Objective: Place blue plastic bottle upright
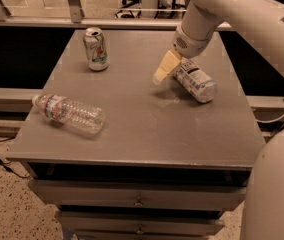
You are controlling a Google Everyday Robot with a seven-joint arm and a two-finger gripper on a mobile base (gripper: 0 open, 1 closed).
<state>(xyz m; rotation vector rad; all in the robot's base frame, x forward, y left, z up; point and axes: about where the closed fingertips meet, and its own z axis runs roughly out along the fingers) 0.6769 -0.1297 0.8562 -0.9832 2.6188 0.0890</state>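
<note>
The blue plastic bottle [197, 82] lies on its side on the right half of the grey table [147, 134], its wide white label with a blue pattern facing up. Its upper-left end is hidden behind my arm's wrist. My gripper [163, 69], cream-coloured, hangs from the white arm at the bottle's upper-left end, low over the table and right beside the bottle. I cannot tell whether it touches the bottle.
A silver-green drink can [96, 49] stands upright at the back left. A longer clear ribbed bottle [70, 114] lies on its side at the front left. Drawers [139, 202] sit under the tabletop. A rail [72, 21] runs behind the table.
</note>
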